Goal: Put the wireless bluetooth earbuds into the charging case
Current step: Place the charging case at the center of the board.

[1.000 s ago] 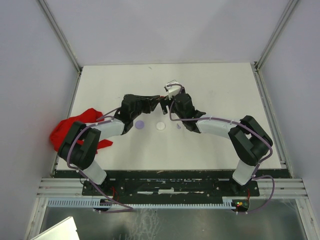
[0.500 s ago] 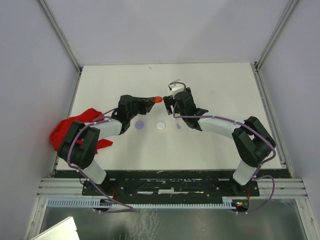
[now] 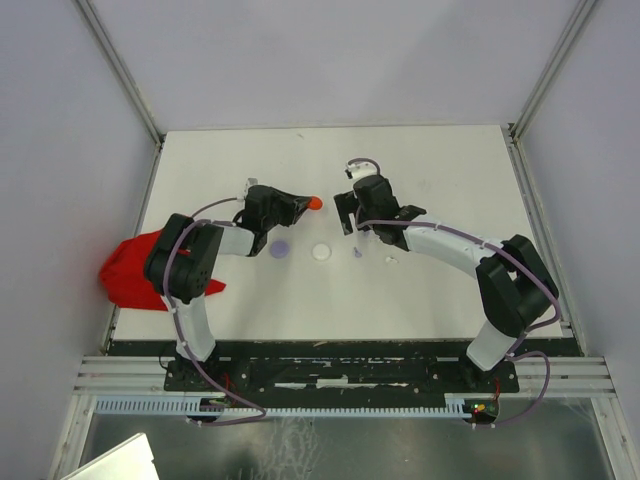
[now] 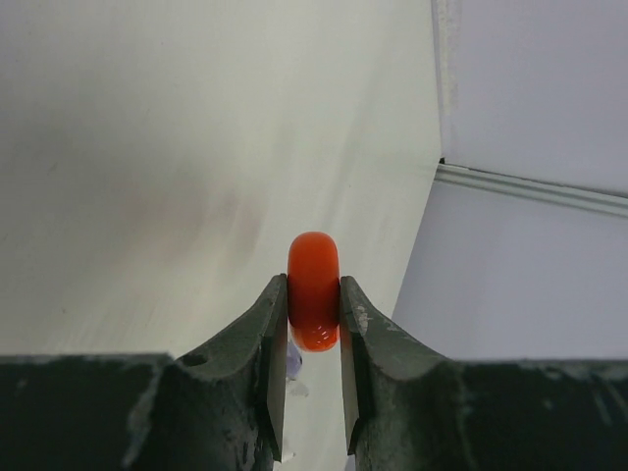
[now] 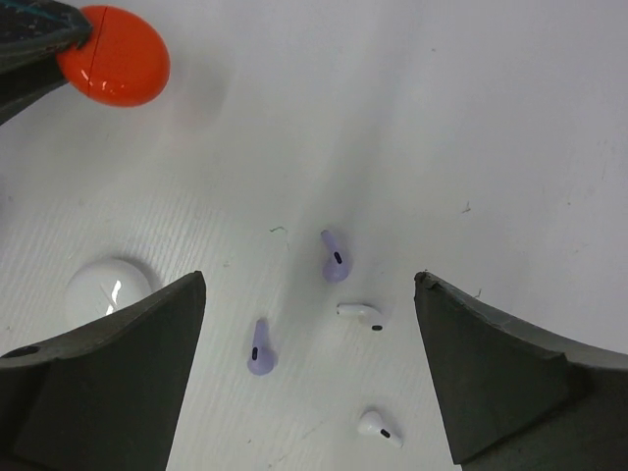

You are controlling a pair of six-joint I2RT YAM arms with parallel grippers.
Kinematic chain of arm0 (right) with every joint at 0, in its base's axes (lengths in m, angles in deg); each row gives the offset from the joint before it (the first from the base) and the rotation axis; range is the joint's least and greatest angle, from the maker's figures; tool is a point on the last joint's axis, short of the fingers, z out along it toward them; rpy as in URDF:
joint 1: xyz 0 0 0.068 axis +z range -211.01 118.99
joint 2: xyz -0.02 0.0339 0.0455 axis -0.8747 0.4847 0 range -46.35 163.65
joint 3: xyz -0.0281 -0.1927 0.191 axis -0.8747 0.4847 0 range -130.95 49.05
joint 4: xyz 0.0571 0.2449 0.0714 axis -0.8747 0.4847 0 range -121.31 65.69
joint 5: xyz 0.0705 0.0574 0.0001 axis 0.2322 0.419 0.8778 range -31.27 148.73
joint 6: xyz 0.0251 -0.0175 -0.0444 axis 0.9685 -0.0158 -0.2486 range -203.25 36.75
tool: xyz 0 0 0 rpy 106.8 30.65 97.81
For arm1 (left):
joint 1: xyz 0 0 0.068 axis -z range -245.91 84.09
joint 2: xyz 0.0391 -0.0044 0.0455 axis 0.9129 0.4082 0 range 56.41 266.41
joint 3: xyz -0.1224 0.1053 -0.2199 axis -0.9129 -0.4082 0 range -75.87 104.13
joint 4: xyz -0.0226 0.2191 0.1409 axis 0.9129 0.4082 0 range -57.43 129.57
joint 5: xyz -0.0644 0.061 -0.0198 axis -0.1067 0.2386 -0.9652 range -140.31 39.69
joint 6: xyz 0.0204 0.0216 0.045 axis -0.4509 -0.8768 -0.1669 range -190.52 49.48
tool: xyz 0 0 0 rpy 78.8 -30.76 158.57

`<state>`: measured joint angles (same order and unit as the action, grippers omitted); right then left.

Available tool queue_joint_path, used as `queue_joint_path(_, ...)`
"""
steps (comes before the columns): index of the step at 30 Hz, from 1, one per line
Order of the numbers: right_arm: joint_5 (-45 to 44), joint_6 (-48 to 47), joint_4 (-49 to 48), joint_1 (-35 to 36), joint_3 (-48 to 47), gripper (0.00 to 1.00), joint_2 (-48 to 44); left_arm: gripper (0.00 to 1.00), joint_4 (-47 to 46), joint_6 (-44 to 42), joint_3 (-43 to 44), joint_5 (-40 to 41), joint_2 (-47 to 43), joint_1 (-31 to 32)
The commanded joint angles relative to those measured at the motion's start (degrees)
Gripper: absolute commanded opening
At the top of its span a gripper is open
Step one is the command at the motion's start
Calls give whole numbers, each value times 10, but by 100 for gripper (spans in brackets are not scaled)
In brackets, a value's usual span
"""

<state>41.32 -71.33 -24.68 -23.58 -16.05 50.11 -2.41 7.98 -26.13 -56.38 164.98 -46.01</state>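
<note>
While the left fingers (image 4: 245, 363) clench a red case (image 4: 314, 270) edge-on above the surface (image 5: 442, 118), the right fingers (image 5: 108, 392) hang released over the earbuds (image 5: 334, 257), lilac and white, lying near the surface's middle. Setting the case down looks next, and the case, seemingly closed, probably needs opening.

Two lilac earbuds (image 5: 334, 257) and two white earbuds (image 5: 359, 311) lie loosely clustered, apart from the closed orange case (image 5: 113, 69).
</note>
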Motion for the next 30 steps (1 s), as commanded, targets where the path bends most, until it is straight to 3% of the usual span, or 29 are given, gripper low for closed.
queue_joint_path(1, 29, 8, 23, 1, -10, 95, -28, 5, -59, -92, 34, 3, 20, 1)
queue_joint_path(8, 56, 14, 29, 0, -11, 95, -23, 19, -76, -136, 49, -9, 48, 1)
queue_joint_path(20, 65, 12, 35, 0, -22, 95, -13, 31, -46, -166, 56, -10, 66, 1)
queue_joint_path(26, 74, 14, 37, 0, -28, 95, -10, 48, -8, -191, 65, -2, 61, 1)
queue_joint_path(30, 78, 15, 41, 1, -32, 95, -8, 53, 4, -192, 65, 2, 55, 0)
